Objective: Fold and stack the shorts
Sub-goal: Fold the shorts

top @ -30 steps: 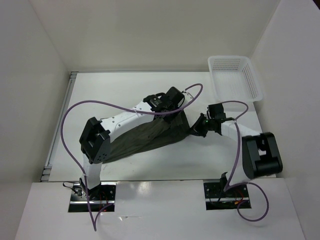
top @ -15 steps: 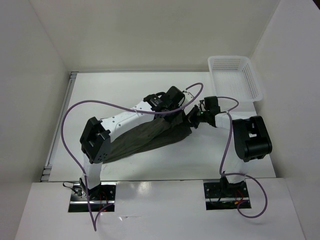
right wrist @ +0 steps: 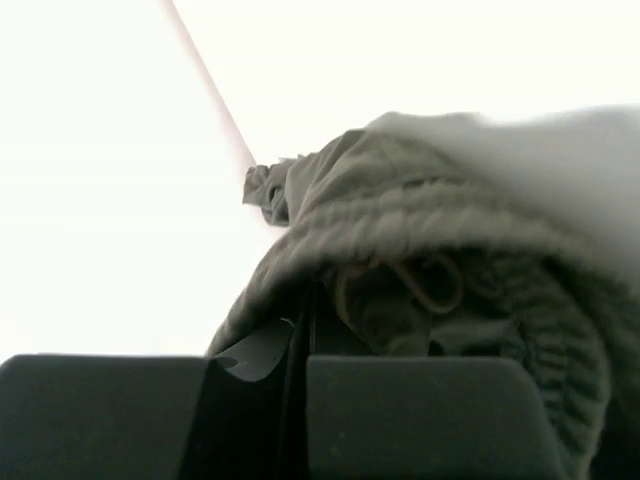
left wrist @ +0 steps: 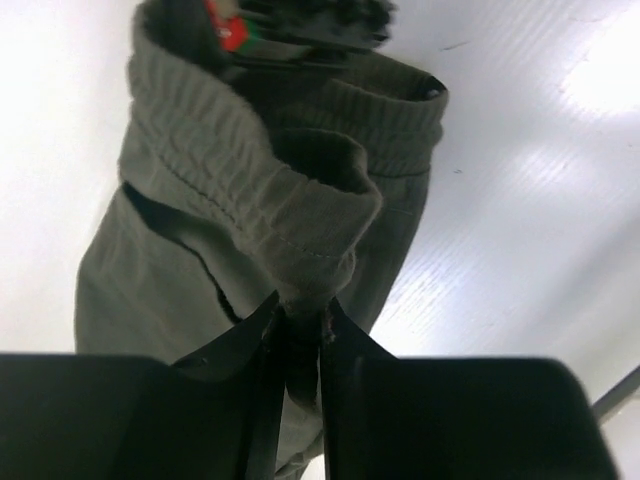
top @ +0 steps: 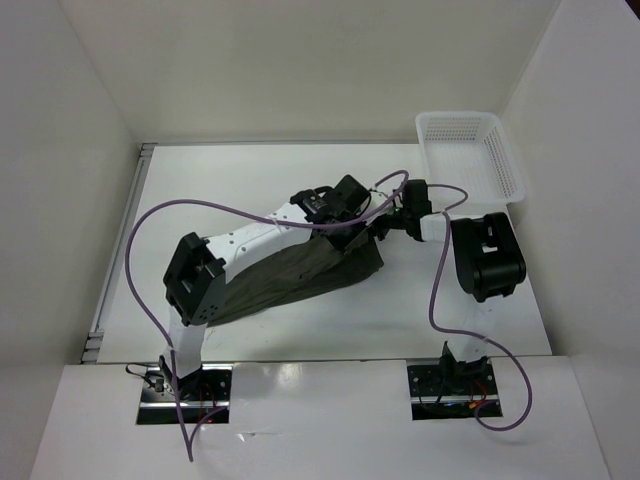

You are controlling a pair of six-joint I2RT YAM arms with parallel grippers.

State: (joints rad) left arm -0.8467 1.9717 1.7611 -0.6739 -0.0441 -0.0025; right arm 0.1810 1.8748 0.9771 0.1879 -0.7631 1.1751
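The dark olive shorts (top: 300,280) hang as a long band from the table's middle toward the left arm's base. My left gripper (top: 345,212) is starting to open on a fold of the elastic waistband (left wrist: 300,235) and holds it up. My right gripper (top: 385,228) is shut but empty at the waistband, close to the left gripper. In the right wrist view the gathered waistband (right wrist: 430,235) and a loop of drawstring (right wrist: 425,285) fill the frame above the closed jaws (right wrist: 305,320). The lower leg ends are hidden under the left arm.
A white plastic mesh basket (top: 470,155) stands at the table's back right corner. White walls close the table at the left, back and right. Purple cables loop over both arms.
My right gripper has moved left and back, with its arm folding in, coming up to the waistband beside the left gripper. The left arm has barely moved.
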